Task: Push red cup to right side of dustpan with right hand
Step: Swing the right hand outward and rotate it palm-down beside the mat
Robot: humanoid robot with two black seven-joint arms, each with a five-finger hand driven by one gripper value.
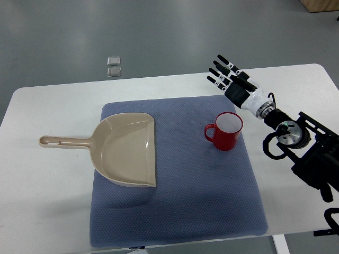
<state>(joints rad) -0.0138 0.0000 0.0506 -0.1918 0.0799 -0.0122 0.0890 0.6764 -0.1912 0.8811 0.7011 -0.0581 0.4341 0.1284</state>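
Two task items, one working hand. Item one: red cup (226,132), upright, white inside, handle pointing toward the dustpan; it stands on the blue mat (175,211), right of centre, already to the right of the dustpan and well apart from it. Item two: dustpan (127,150), beige, open mouth facing the cup, handle reaching left onto the bare white counter (42,201). Right hand (233,80): fingers (222,66) extended and slightly apart, holding nothing, raised beyond the cup and not touching it. Left arm: not seen.

Risks, as judged: the cup is tall for its base, so a push landing high on its wall could tip it; contact on the handle could spin it rather than slide it; the mat's textured surface may drag at the base and add to either.

Room: a strip of mat remains right of the cup, then bare counter before the right edge. Nothing stands between cup and dustpan.
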